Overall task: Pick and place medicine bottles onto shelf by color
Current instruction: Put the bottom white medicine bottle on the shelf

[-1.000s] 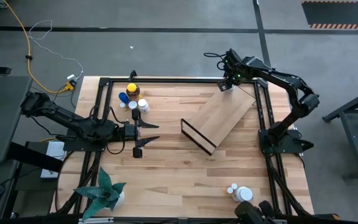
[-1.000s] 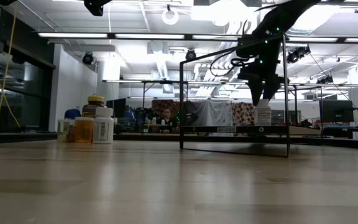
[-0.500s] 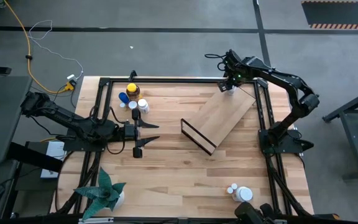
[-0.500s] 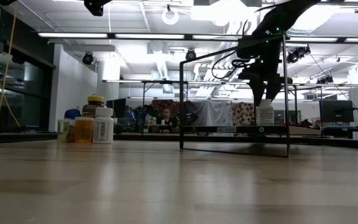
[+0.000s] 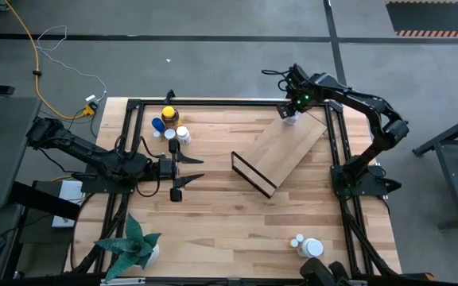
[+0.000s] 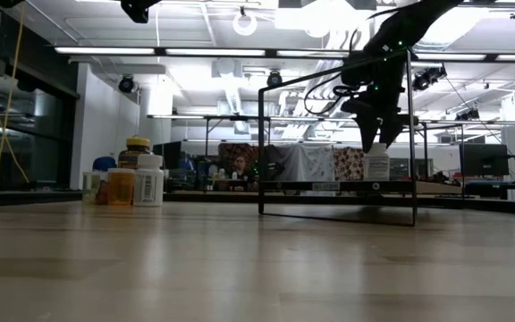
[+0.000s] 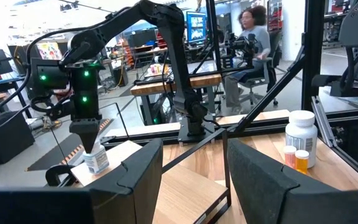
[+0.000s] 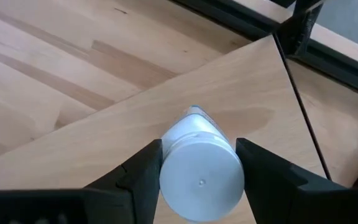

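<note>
My right gripper points down over the far corner of the shelf, shut on a white bottle whose base meets the shelf board. The same bottle shows under the fingers in the low view. My left gripper waits level at the table's left middle, open, with nothing between its fingers. An amber bottle with a yellow cap, a blue one and a white one stand together at the far left. My right gripper pinches the white bottle's round cap between its two fingers, one on each side. The fingers come from above, pointing steeply down. The bottle hangs a little tilted below them, its bottom at the shelf's far corner.
The shelf lies slantwise across the table's middle, its dark edge strip toward the near left and a black wire frame above it. Another white bottle and two small orange and pink ones with white caps stand near the front right edge. A potted plant sits at the near left.
My right gripper has tipped a little at the wrist above the shelf's far corner, staying shut on the cap. The white bottle has swayed slightly with it, its base staying on the board.
</note>
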`<state>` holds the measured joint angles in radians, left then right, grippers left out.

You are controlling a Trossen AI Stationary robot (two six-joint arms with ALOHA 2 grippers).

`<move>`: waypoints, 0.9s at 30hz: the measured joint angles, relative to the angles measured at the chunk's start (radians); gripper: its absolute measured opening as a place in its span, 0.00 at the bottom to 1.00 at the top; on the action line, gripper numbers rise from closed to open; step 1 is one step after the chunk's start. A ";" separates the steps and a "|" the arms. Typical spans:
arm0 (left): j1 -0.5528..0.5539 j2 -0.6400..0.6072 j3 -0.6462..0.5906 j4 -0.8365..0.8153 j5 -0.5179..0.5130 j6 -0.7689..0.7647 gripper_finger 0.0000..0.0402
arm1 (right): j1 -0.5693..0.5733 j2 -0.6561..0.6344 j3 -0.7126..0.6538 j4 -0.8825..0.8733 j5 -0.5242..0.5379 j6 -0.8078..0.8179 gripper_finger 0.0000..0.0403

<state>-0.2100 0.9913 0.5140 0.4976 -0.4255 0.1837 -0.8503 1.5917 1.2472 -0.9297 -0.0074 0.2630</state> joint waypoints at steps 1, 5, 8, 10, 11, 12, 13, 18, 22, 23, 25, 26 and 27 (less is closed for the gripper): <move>0.000 0.000 0.000 0.000 0.000 0.000 0.42 | 0.000 0.000 -0.004 0.000 0.000 0.002 0.46; 0.000 0.000 0.000 0.000 0.000 0.000 0.42 | 0.000 0.000 -0.012 -0.001 0.002 -0.002 0.46; 0.000 0.000 0.000 0.000 0.000 0.002 0.42 | 0.000 0.000 -0.012 0.000 0.003 -0.009 0.46; 0.000 0.000 0.000 0.000 0.000 0.000 0.42 | 0.000 0.000 -0.012 0.001 0.003 -0.009 0.46; 0.000 0.000 0.000 0.000 0.000 0.001 0.42 | 0.000 0.000 -0.012 0.003 0.003 -0.009 0.46; 0.000 0.000 0.000 0.000 0.000 0.002 0.42 | 0.000 0.000 -0.012 0.005 0.003 -0.009 0.46; 0.000 0.000 0.000 0.000 0.000 0.001 0.42 | 0.000 0.000 -0.012 0.005 0.003 -0.009 0.46; 0.000 0.000 0.000 0.000 0.000 0.002 0.42 | 0.000 0.000 -0.013 0.005 0.003 -0.009 0.47; 0.000 0.000 0.000 -0.001 0.000 0.003 0.42 | 0.000 0.000 -0.013 0.004 0.006 -0.009 0.56; 0.000 0.000 0.000 -0.001 0.000 0.003 0.42 | 0.000 0.000 -0.013 0.004 0.015 -0.009 0.59; 0.000 0.000 0.000 -0.001 0.000 0.002 0.42 | 0.000 0.000 -0.013 0.001 0.036 -0.009 0.65; 0.000 0.000 0.000 -0.001 0.000 0.003 0.42 | 0.000 0.000 -0.013 -0.003 0.043 -0.010 0.68; 0.000 0.000 0.000 -0.001 0.000 0.003 0.42 | 0.000 0.000 -0.013 -0.004 0.047 -0.009 0.71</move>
<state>-0.2100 0.9913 0.5140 0.4969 -0.4255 0.1864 -0.8505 1.5917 1.2346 -0.9341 0.0397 0.2536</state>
